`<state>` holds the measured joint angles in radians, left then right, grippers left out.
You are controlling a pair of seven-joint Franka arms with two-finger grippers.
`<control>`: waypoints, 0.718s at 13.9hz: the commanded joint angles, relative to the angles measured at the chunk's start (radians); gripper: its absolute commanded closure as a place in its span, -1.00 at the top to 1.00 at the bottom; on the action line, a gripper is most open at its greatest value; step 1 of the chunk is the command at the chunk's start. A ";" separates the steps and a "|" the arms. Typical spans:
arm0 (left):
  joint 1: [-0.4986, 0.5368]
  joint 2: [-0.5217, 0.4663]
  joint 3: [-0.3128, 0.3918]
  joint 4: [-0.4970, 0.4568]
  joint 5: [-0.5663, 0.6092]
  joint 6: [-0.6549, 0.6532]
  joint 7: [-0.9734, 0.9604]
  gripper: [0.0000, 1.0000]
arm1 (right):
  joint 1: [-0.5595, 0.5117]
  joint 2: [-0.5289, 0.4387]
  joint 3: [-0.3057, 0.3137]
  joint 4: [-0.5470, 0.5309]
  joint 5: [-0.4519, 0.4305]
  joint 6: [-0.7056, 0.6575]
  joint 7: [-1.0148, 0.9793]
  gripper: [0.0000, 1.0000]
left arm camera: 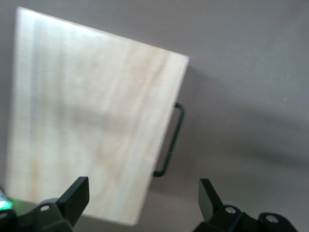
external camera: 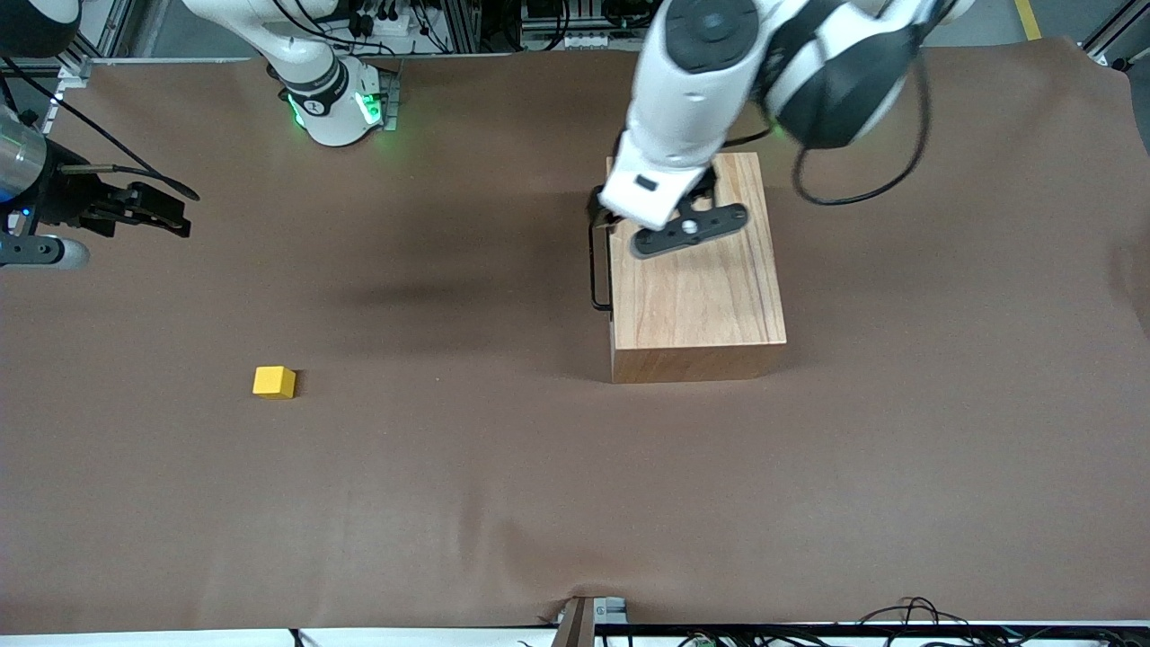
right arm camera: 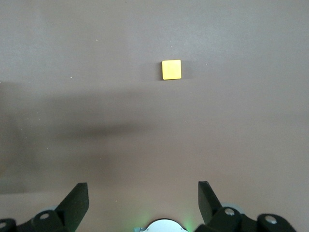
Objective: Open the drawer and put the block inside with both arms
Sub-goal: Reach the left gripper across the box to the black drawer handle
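The light-wood box (external camera: pixel 701 288) stands toward the left arm's end of the table, its drawer pushed in. Only the drawer's black loop handle (external camera: pixel 597 270) shows, on the side facing the right arm's end. My left gripper (external camera: pixel 604 211) hangs over the box's edge above the handle, farther from the front camera than the handle's middle. In the left wrist view it (left arm camera: pixel 142 198) is open and empty over the box top (left arm camera: pixel 91 130), next to the handle (left arm camera: pixel 171 145). The yellow block (external camera: pixel 274 382) lies on the cloth toward the right arm's end. My right gripper (external camera: pixel 166 208) waits high up, open (right arm camera: pixel 142 203), with the block (right arm camera: pixel 171 69) far below it.
A brown cloth (external camera: pixel 503 503) covers the whole table. The right arm's green-lit base (external camera: pixel 337 108) stands at the table's edge farthest from the front camera. Cables and a bracket (external camera: pixel 584 620) sit at the edge nearest the front camera.
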<state>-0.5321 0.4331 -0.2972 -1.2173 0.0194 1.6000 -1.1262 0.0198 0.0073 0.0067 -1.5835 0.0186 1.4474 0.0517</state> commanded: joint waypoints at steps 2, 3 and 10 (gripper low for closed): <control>-0.317 0.119 0.280 0.107 0.024 0.044 -0.061 1.00 | -0.009 -0.009 0.006 -0.010 -0.014 0.008 -0.012 1.00; -0.388 0.157 0.346 0.125 0.024 0.043 -0.061 1.00 | -0.009 -0.006 0.006 -0.010 -0.016 0.010 -0.013 1.00; -0.560 0.322 0.466 0.140 0.085 0.020 -0.026 1.00 | -0.001 0.000 0.006 -0.010 -0.016 0.037 -0.015 1.00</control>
<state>-1.0645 0.7168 0.1427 -1.1238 0.0536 1.6610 -1.1727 0.0202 0.0096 0.0072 -1.5921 0.0186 1.4782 0.0472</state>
